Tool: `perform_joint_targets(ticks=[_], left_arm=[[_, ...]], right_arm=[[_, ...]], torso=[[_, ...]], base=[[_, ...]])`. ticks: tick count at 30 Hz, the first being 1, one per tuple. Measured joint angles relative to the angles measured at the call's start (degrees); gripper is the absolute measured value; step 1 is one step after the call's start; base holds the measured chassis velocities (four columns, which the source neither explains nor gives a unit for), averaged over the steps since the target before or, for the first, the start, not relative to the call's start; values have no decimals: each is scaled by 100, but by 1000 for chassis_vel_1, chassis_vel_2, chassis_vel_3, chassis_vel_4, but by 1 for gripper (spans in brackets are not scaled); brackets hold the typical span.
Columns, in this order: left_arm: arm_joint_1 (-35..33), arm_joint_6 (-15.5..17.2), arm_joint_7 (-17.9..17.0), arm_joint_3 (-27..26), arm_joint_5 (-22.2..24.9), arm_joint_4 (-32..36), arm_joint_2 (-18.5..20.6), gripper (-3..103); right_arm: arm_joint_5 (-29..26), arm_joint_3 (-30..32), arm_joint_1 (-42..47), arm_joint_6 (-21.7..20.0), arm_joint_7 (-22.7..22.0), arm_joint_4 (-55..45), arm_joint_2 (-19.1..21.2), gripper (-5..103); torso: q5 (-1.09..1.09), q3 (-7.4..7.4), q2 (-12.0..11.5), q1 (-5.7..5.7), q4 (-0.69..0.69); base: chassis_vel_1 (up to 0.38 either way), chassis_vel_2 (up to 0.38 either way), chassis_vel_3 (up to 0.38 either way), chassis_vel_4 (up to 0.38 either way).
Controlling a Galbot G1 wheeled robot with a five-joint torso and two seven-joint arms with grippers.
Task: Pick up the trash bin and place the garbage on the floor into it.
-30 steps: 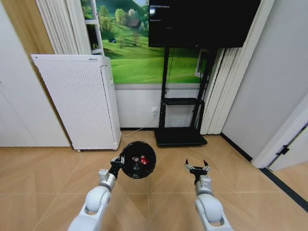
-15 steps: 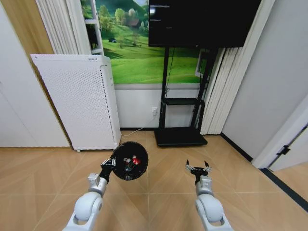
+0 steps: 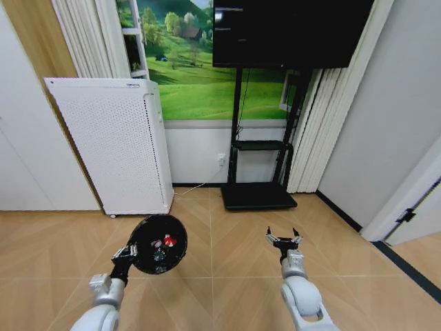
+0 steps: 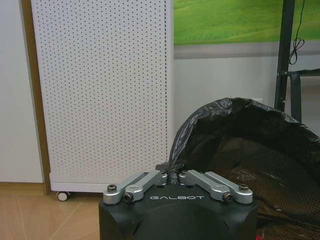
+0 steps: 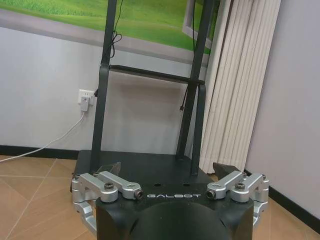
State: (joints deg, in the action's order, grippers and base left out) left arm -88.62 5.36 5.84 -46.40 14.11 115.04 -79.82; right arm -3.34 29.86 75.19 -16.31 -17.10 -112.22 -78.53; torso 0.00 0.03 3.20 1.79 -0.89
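Note:
The trash bin [image 3: 157,253] is black, round and lined with a black bag; it hangs above the wooden floor at the left of the head view. My left gripper [image 3: 127,254] is shut on its left rim. Inside the bin lies garbage [image 3: 165,242]: red and white bits and a small darker piece. In the left wrist view the gripper [image 4: 171,174] pinches the crumpled bag edge of the bin [image 4: 250,145]. My right gripper [image 3: 283,241] hovers open and empty over the floor to the right; the right wrist view shows it [image 5: 170,175] with its jaws spread wide.
A white perforated appliance on wheels [image 3: 117,152] stands against the wall at the left. A black TV stand [image 3: 256,186] with a screen above it stands at the back centre, its base [image 5: 140,165] ahead of the right gripper. Bare wooden floor [image 3: 227,255] lies between the arms.
My left arm has swung the trash bin leftward and a little nearer to me, with the garbage still inside. The right arm has stayed put.

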Motion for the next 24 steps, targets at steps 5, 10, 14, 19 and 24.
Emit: perform_joint_targets(ticks=[5, 10, 14, 19, 24], left_arm=[[-191, -308, 195, -225, -17, -289, -136, 4], [-328, -459, 264, -374, 123, -385, -258, 4], [-344, -650, 352, -504, 289, -626, -383, 4], [-322, -785, 393, -629, 670, -981, -601, 4], [-298, -749, 335, -636, 1116, -1099, -666, 4]], right_arm=[[-21, 33, 14, 1, 2, 38, 31, 100], [-54, 63, -27, 1, 10, 80, 68, 100], [-63, 70, -52, 2, 12, 95, 80, 100], [-59, 48, -79, 1, 11, 134, 85, 100], [-42, 30, -92, -2, 3, 152, 81, 100]], torso=[[-1, 0, 0, 0, -1], [0, 0, 0, 0, 0], [0, 0, 0, 0, 0], [0, 0, 0, 0, 0], [0, 0, 0, 0, 0]], base=[[0, 0, 0, 0], [0, 0, 0, 0], [0, 0, 0, 0], [0, 0, 0, 0], [0, 0, 0, 0]])
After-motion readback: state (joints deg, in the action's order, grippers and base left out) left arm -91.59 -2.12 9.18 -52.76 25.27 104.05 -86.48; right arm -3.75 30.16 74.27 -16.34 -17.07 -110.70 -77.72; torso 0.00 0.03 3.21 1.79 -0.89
